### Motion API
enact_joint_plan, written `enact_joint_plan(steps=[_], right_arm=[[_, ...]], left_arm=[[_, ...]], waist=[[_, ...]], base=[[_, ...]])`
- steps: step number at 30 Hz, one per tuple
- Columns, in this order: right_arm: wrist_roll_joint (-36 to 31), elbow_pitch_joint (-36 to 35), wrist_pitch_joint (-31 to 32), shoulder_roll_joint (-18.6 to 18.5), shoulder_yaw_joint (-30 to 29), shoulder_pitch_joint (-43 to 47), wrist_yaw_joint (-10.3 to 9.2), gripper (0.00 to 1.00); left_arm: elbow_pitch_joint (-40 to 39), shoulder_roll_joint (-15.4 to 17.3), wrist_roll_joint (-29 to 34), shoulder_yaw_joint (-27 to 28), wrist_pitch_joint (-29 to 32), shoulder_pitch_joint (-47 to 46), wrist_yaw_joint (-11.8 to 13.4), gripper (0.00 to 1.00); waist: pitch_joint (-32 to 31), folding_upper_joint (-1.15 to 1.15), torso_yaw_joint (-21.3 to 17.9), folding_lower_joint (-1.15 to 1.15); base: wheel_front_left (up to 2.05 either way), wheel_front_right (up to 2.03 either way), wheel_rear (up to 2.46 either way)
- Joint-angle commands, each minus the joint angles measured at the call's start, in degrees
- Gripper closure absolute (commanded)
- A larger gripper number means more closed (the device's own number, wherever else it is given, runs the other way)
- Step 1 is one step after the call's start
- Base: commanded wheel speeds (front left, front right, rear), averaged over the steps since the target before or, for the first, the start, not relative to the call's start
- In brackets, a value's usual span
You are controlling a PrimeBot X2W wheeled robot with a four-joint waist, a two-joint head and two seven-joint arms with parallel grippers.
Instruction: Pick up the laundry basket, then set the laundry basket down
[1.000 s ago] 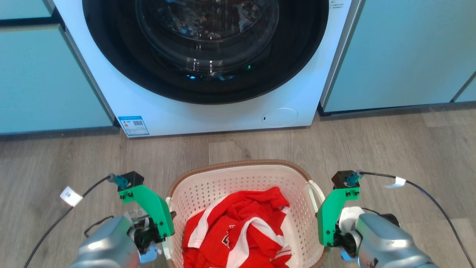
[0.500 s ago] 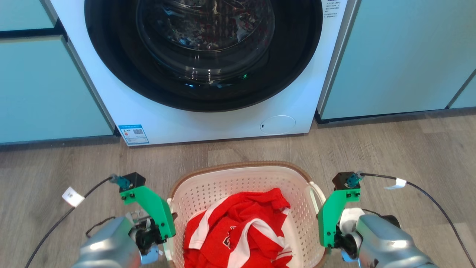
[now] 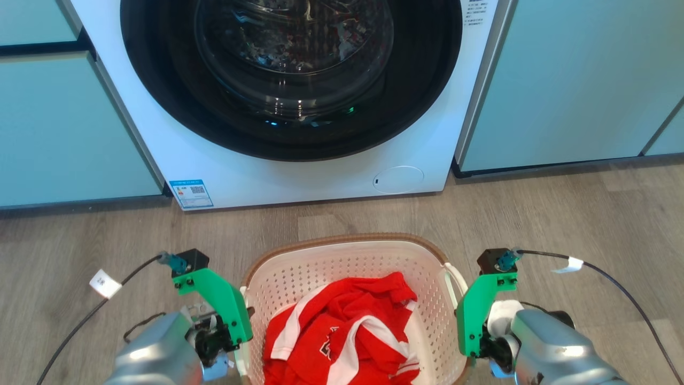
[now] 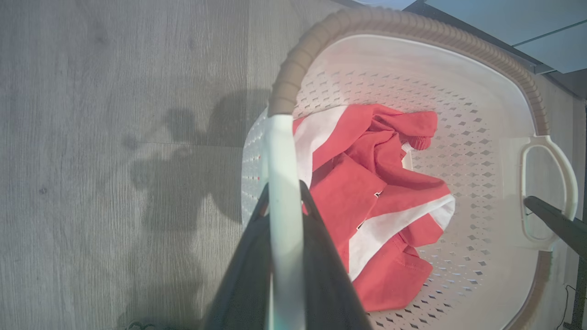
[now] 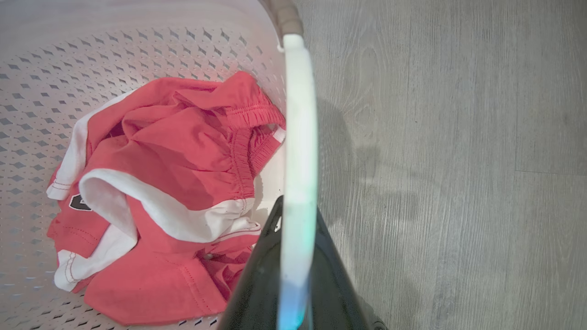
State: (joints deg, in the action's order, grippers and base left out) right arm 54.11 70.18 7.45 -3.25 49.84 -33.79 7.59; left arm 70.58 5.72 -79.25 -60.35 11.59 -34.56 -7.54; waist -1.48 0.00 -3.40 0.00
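Observation:
The laundry basket (image 3: 347, 239), white with perforated walls and a brown rim, sits low in the middle of the head view with a red and white garment (image 3: 342, 331) inside. My left gripper (image 4: 284, 201) is shut on the basket's white left handle (image 4: 280, 156), one dark finger on each side of it. On the opposite side, my right gripper (image 5: 296, 208) is shut on the white right handle (image 5: 300, 128). In the head view both grippers flank the basket under green mounts, left (image 3: 238, 342) and right (image 3: 470, 342). The basket's underside is hidden.
A white washing machine (image 3: 299, 176) with a dark round door (image 3: 291, 69) stands straight ahead beyond the basket. Teal cabinets flank it on the left (image 3: 59, 128) and right (image 3: 577, 80). Grey wooden floor (image 3: 561, 214) lies between. Black cables (image 3: 614, 280) trail from both wrists.
The whole head view has shifted: the washing machine sits lower in the picture. The basket and both grippers keep the same grip and nearly the same place in the view.

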Motion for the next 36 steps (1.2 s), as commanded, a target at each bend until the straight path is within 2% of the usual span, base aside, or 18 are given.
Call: enact_joint_plan(steps=[1,21,32,36], right_arm=[[0.5,-0.6,-0.7,-0.3,0.6,-2.4,-0.10,1.00],[2.7,-0.9,-1.4,-0.4,2.5,-3.0,-0.10,1.00],[3.1,-0.2,-5.1,-0.4,2.8,-4.3,-0.10,1.00],[3.0,0.1,-6.8,-0.2,2.9,-5.5,-0.10,1.00]], left_arm=[[-0.1,2.0,-0.5,1.3,-0.7,-3.2,0.1,1.00],[0.2,2.1,-0.7,0.8,-1.6,-3.8,0.1,1.00],[0.1,2.4,0.0,0.4,-5.5,-5.1,0.1,1.00],[0.1,2.6,0.6,0.4,-8.3,-6.5,0.1,1.00]], waist=[[0.0,0.00,-0.1,0.00],[0.4,0.00,-0.3,0.00],[3.0,0.00,-0.3,0.00],[5.9,0.00,-0.2,0.00]], base=[[0.00,0.00,0.00],[0.00,0.00,0.00],[0.00,0.00,0.00],[0.00,0.00,0.00]])
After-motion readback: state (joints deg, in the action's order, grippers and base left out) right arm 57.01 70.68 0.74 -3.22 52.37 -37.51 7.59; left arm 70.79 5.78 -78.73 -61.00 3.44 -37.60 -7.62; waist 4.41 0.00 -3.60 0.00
